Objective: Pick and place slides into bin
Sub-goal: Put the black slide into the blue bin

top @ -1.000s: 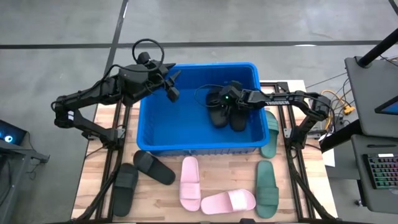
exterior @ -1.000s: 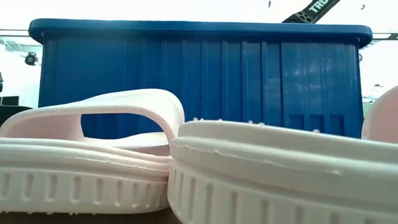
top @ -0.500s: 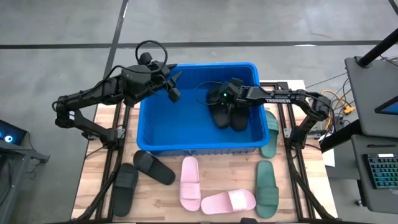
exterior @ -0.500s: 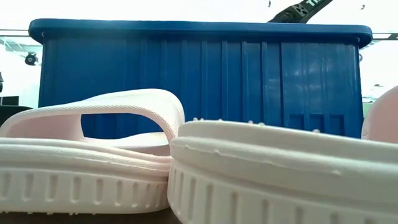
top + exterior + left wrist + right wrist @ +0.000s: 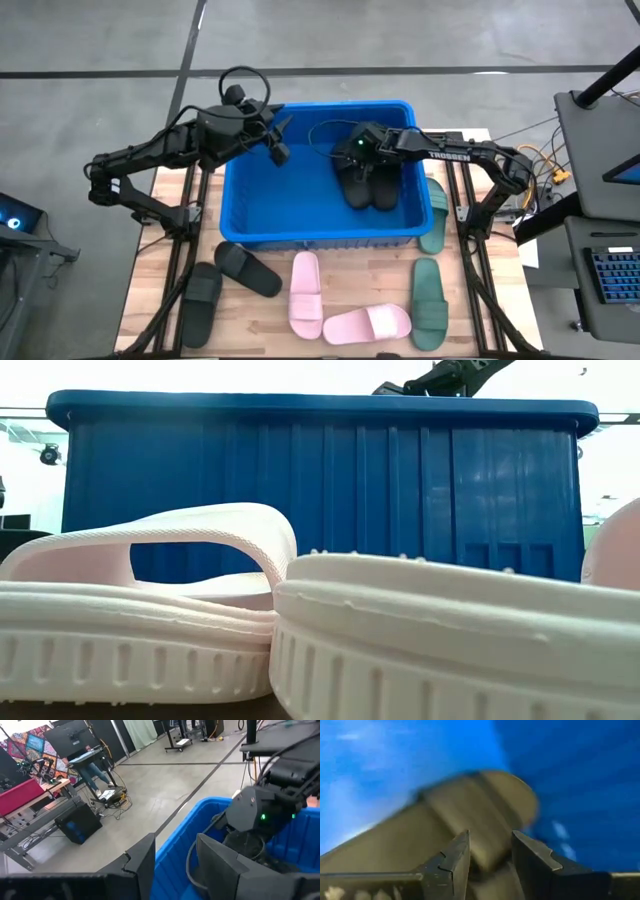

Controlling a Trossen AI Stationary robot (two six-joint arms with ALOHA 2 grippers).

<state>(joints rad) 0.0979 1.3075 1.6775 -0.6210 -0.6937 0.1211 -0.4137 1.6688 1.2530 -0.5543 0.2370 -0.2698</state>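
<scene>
The blue bin [image 5: 320, 241] stands mid-table, and two black slides [image 5: 368, 186] lie side by side on its floor at the right. My right gripper [image 5: 346, 152] hangs open just above them, slanting down; its wrist view shows a slide [image 5: 470, 815] beyond the fingers [image 5: 491, 840]. My left gripper [image 5: 279, 152] waits open over the bin's far left corner [image 5: 190, 820]. On the table lie two more black slides [image 5: 245, 268], two pink slides [image 5: 305, 293] and two green slides [image 5: 428, 300].
The loose slides lie along the table's near edge and beside the bin's right wall [image 5: 437, 215]. Two pink slides [image 5: 150, 600] fill the foreground of the low view in front of the bin [image 5: 320, 470]. A desk with a keyboard [image 5: 610, 270] stands at the right.
My right gripper has risen off the black slides in the bin and drawn a little toward the far edge; its arm now shows above the bin's rim in the low view. The slides stay lying on the bin's floor.
</scene>
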